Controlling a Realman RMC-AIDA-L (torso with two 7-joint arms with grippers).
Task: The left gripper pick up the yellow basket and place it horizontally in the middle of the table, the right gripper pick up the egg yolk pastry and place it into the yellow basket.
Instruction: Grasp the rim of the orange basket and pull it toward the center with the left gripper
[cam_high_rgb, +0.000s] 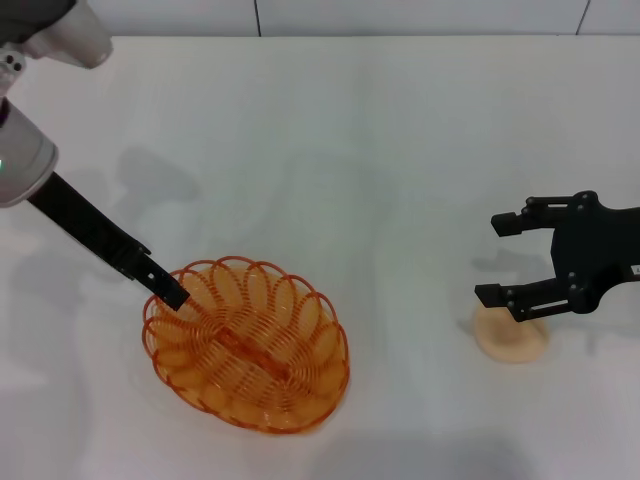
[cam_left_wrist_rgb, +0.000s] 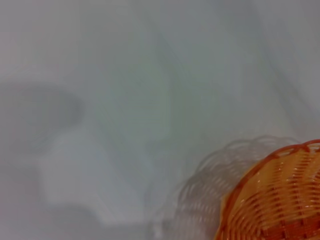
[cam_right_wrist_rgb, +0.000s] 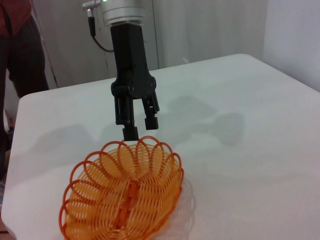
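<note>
Yellow basket (cam_high_rgb: 246, 344) on table (cam_high_rgb: 400, 150), left-centre. Left gripper (cam_right_wrist_rgb: 138, 122) at basket's far rim, fingers wide apart, holding nothing. Right gripper (cam_high_rgb: 503, 258) spread wide above egg yolk pastry (cam_high_rgb: 510, 335).

Yellow basket (cam_high_rgb: 247, 343): glossy orange wire. Table (cam_high_rgb: 380, 170): smooth matt white. Egg yolk pastry (cam_high_rgb: 510, 338): smooth matt cream. Grippers: matt black.

- Table (cam_high_rgb: 380, 130): plain white, smooth.
- Yellow basket (cam_high_rgb: 246, 343) rests on it, robot's left (long axis diagonal).
- Egg yolk pastry (cam_high_rgb: 510, 335) rests on it, well apart, right.
</note>
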